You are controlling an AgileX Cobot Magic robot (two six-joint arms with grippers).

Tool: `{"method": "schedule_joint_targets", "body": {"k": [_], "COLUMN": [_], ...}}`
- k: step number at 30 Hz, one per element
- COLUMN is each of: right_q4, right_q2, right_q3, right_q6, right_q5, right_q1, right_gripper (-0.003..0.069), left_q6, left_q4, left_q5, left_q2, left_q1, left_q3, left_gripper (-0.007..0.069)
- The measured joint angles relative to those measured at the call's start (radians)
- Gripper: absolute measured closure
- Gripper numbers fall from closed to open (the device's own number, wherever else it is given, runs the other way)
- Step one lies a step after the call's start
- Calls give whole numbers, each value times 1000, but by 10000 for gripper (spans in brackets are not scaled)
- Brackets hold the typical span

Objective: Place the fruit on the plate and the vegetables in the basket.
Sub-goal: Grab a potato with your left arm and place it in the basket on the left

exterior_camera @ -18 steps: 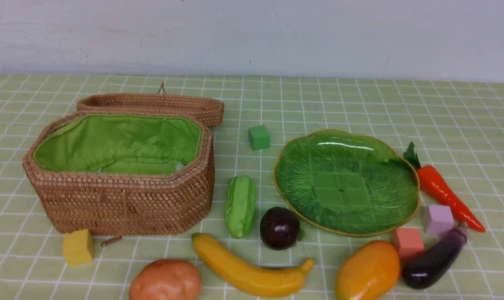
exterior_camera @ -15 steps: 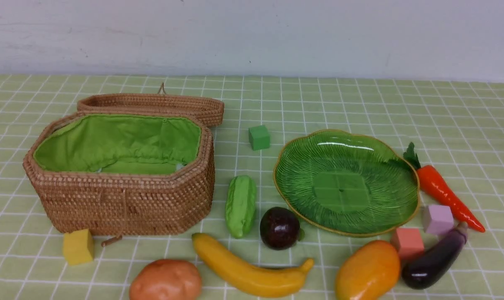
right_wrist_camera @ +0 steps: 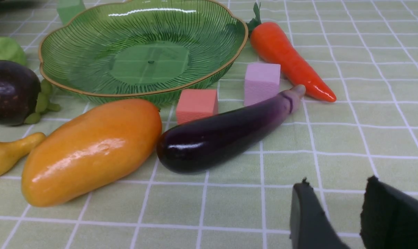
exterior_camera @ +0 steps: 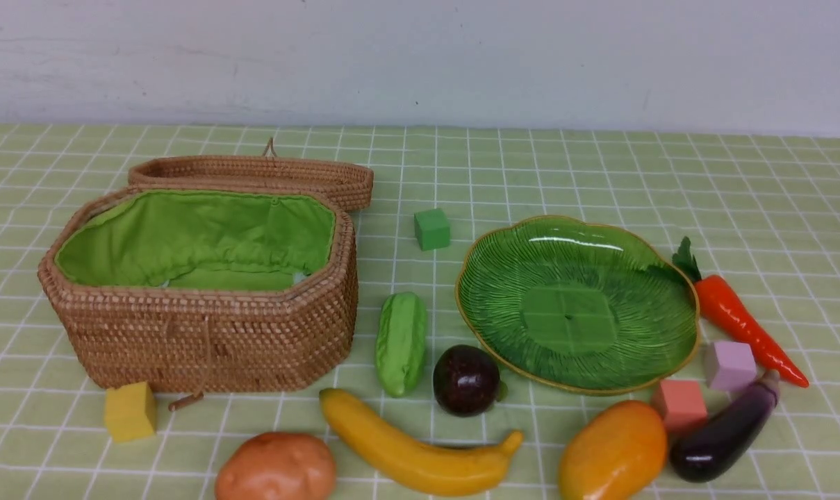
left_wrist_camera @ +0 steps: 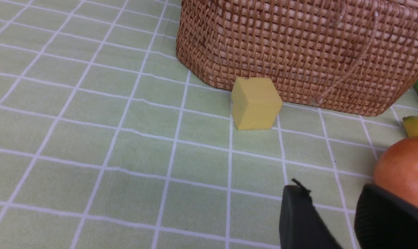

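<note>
The open wicker basket [exterior_camera: 204, 333] with green lining stands at left, its lid [exterior_camera: 253, 173] behind it. The green plate [exterior_camera: 576, 305] lies at right and holds nothing. Gourd [exterior_camera: 401, 342], round dark fruit [exterior_camera: 465, 380], banana [exterior_camera: 413, 448], potato [exterior_camera: 275, 469], mango [exterior_camera: 613, 451], eggplant [exterior_camera: 725, 430] and carrot [exterior_camera: 739, 323] lie on the cloth. Neither gripper shows in the front view. My left gripper [left_wrist_camera: 330, 193] is open and empty beside the potato [left_wrist_camera: 406, 169]. My right gripper [right_wrist_camera: 336, 186] is open and empty, short of the eggplant [right_wrist_camera: 226, 133] and mango [right_wrist_camera: 91, 148].
Small cubes lie about: yellow [exterior_camera: 130, 411] at the basket's front, green [exterior_camera: 431, 229] behind the gourd, pink-red [exterior_camera: 679, 404] and lilac [exterior_camera: 729, 365] between plate and eggplant. A white wall closes the far side of the checked green cloth.
</note>
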Motion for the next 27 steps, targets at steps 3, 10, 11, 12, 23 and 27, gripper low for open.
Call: {"method": "schedule_joint_targets", "body": {"k": [3, 10, 11, 12, 23, 27], "right_q4": [0, 0, 0, 0, 0, 0], "right_q2": [0, 0, 0, 0, 0, 0], "right_q3": [0, 0, 0, 0, 0, 0], "right_q6": [0, 0, 0, 0, 0, 0], "right_q5": [0, 0, 0, 0, 0, 0], "right_q1": [0, 0, 0, 0, 0, 0], "right_gripper": [419, 419, 419, 419, 419, 419], "left_q6": [0, 0, -2, -14, -192, -170], "left_q4": [0, 1, -16, -47, -587, -616], "left_q5": [0, -11, -47, -81, -477, -417], "left_q2": [0, 0, 0, 0, 0, 4], "left_q1": [0, 0, 0, 0, 0, 0], "left_q3": [0, 0, 0, 0, 0, -51], "left_gripper": [386, 386, 386, 386, 386, 431]}}
